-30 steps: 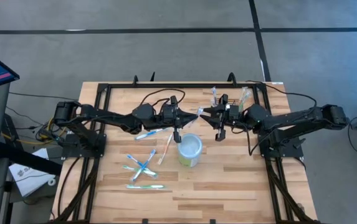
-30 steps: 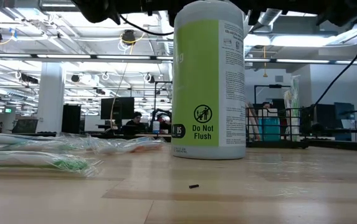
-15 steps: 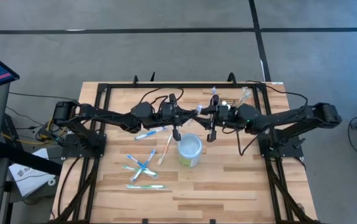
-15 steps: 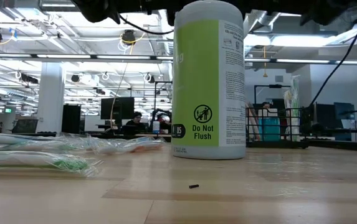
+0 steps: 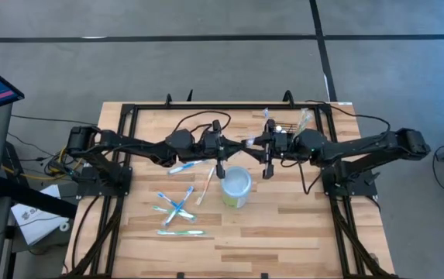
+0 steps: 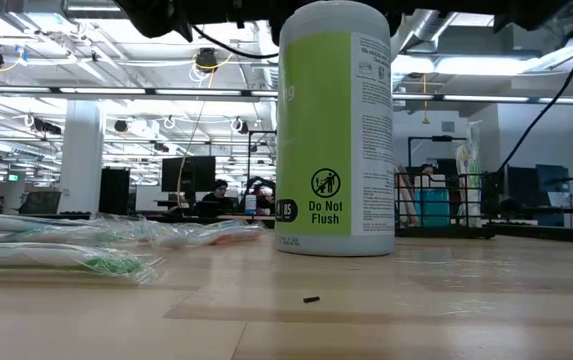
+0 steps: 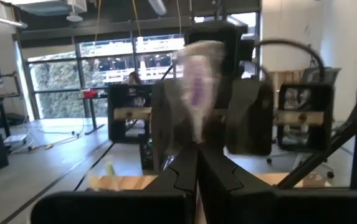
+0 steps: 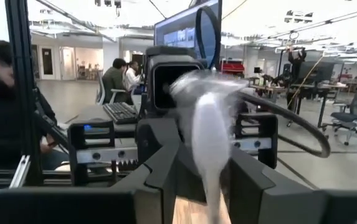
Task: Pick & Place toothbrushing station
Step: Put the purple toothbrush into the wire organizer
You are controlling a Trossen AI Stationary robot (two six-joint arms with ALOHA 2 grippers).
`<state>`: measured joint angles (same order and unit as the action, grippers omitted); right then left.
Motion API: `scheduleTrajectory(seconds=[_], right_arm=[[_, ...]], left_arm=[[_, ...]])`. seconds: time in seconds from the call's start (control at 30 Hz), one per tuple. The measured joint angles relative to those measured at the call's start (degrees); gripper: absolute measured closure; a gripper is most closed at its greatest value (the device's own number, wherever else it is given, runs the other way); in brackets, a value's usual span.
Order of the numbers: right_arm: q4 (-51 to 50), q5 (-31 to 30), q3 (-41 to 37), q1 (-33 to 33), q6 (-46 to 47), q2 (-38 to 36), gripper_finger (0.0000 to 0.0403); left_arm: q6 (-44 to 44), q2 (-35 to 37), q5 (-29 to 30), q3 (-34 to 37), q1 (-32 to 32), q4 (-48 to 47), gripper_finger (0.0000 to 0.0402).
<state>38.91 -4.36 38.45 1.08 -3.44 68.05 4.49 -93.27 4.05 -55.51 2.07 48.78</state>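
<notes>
**Now the right claw has swung in beside the cup**

Just a second ago my right claw [image 5: 266, 172] hung further out toward 3 o'clock. It has since slid in toward the middle of the table [image 5: 283, 240] and settled at about 1 o'clock of the white-and-green cup [image 5: 236, 187]. It is still part open around a wrapped toothbrush [image 8: 210, 130], which stands up between its fingers in the right wrist view.

My left claw [image 5: 219, 172] has not budged. It hangs at 11 o'clock of the cup with its fingers pressed tight together. Something blurred and wrapped shows past its tips, and it is pinching that. The two claws now face each other across the cup, with their fingertips meeting.

The toothbrushing station [image 6: 403, 203], the small black wire basket, shows in the low view, far back on the table at 1 o'clock of the cup. From above I can make it out, though my right arm crosses that part of the table. It stands on the wood and neither claw touches it.

I judge that the move inward has brought my right claw around the brush, which my left claw holds. So the basket is not yet dealt with. Loose toothbrushes [image 5: 177, 209] also lie scattered at 8 o'clock of the cup.
</notes>
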Motion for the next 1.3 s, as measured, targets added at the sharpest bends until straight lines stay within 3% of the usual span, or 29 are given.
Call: scheduleTrajectory(seconds=[0.27, 0.5, 0.9, 1.3], right_arm=[[-0.80, 0.04, 0.05, 0.20, 0.39, -0.62, 0.0310], [-1.79, -0.15, 0.03, -0.28, -0.54, -0.64, 0.0393], [-1.94, -0.22, 0.03, -0.46, -1.68, -0.64, 0.0398], [-10.54, -6.70, -0.14, -0.61, -3.01, -5.93, 0.0400]], left_arm=[[-0.03, 0.00, 0.03, 0.00, 0.00, -0.65, 0.0402], [-0.22, 0.02, -0.02, 0.07, -0.04, -0.62, 0.0402], [-0.22, 0.02, 0.30, 0.07, 0.00, -0.69, 0.0401], [-0.46, 4.54, 2.56, -0.07, 0.33, -8.95, 0.0401]])
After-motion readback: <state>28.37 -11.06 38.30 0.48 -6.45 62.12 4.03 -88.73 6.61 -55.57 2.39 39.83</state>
